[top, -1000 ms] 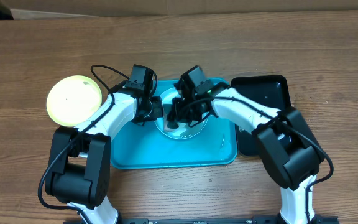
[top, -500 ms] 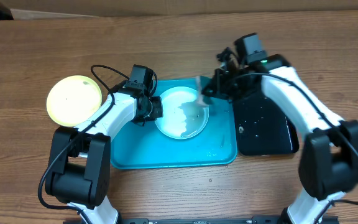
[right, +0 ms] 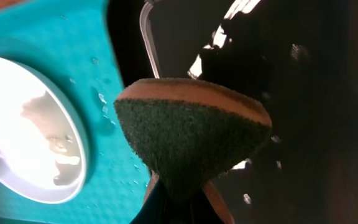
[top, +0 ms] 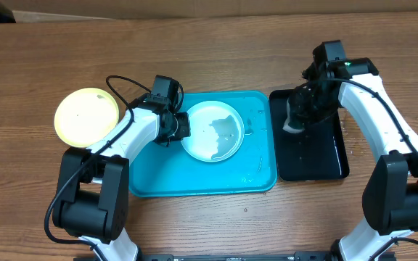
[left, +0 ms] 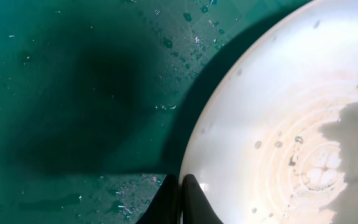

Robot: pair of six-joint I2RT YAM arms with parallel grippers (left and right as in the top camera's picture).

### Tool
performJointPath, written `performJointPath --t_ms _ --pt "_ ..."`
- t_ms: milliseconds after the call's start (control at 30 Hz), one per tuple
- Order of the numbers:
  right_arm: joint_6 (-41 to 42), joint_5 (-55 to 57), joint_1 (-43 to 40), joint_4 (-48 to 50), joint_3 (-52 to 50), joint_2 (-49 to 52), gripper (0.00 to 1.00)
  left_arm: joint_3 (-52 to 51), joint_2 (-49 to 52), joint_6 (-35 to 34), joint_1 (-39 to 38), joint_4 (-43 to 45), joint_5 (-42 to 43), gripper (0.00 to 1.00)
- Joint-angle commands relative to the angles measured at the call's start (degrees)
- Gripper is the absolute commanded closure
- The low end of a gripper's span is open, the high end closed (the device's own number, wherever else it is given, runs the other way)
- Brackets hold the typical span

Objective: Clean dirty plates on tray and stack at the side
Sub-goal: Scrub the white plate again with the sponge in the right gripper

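A pale plate with a bluish rim [top: 212,130] lies on the turquoise tray [top: 194,177], a wet patch and small specks at its centre. My left gripper [top: 178,125] is shut on the plate's left rim; in the left wrist view its fingertips [left: 180,198] pinch the plate [left: 278,124] edge above the wet tray [left: 73,93]. My right gripper [top: 296,118] is shut on a green-faced sponge [right: 191,143] and hangs over the black tray [top: 310,156], to the right of the plate [right: 23,143]. A lime-green plate [top: 85,116] sits on the table left of the tray.
The black tray [right: 303,93] is wet and glossy and stands right beside the turquoise tray [right: 42,31]. Water droplets are scattered over the turquoise tray. Bare wooden table surrounds both trays.
My right arm has lifted the sponge off the plate and swung right to above the black tray. The left arm and the plate have not moved.
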Motion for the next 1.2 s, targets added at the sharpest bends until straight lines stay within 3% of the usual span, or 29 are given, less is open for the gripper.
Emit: performJointPath --t_ms 0,133,333,800,1167 --pt "-1.0 -11.1 0.4 2.8 -0.2 -1.2 0.96 -1.0 -0.2 -0.6 -0.3 -0.1 0.7 0.96" --pt "-2.1 -24.4 2.6 8.5 -0.5 -1.2 0.96 -1.0 -0.2 -0.6 -0.3 -0.1 0.7 0.96" --pt "-2.1 -23.2 11.8 16.0 -1.8 -1.0 0.96 -1.0 -0.2 -0.6 -0.3 -0.1 0.7 0.96" --pt "0.7 19.7 32.1 25.3 -5.8 0.1 0.96 -1.0 -0.2 -0.6 -0.3 -0.1 0.7 0.96" --pt "5.6 28.4 34.3 32.7 -12.7 0.1 0.96 -1.0 -0.2 -0.5 -0.3 -0.1 0.7 0.96"
